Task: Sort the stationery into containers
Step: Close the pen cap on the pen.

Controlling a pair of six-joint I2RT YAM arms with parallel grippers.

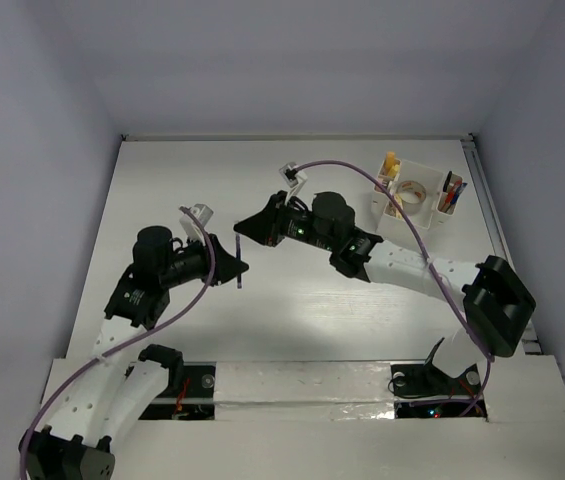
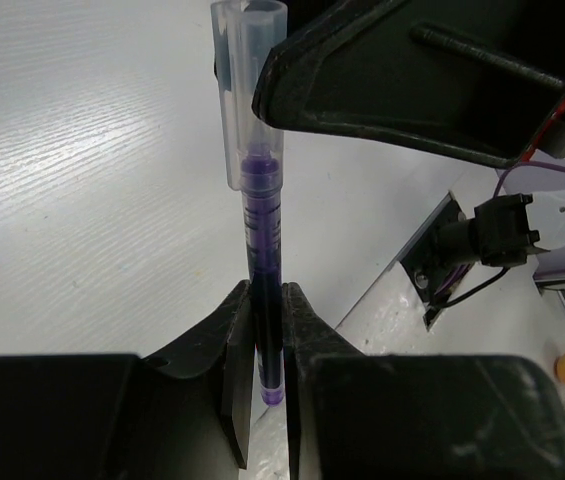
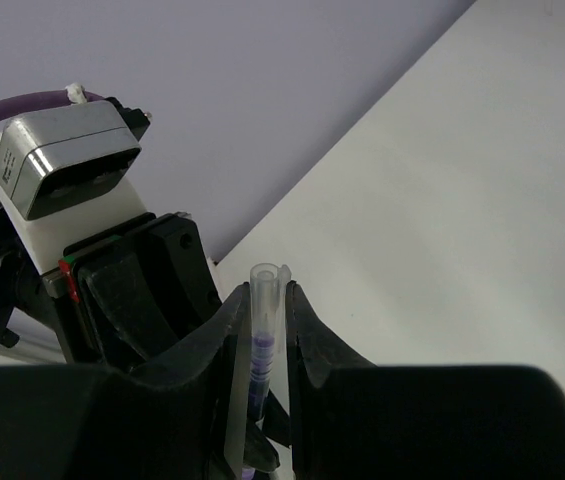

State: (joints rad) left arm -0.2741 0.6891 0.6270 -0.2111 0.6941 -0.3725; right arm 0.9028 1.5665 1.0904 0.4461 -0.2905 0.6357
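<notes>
Our left gripper [image 2: 267,300] is pinched tight on the lower barrel of a purple-inked pen [image 2: 262,230], held in the air between the two arms. Our right gripper [image 3: 265,298] narrowly brackets its clear cap [image 2: 247,90]; we cannot tell whether it presses. If the left lets go too soon, the pen would likely drop, and a tug on the cap alone might pull it off. The cream organizer [image 1: 407,222] sits well apart, far right on the white wood-grain table [image 1: 292,320], inside pale lavender walls [image 1: 292,60].
</notes>
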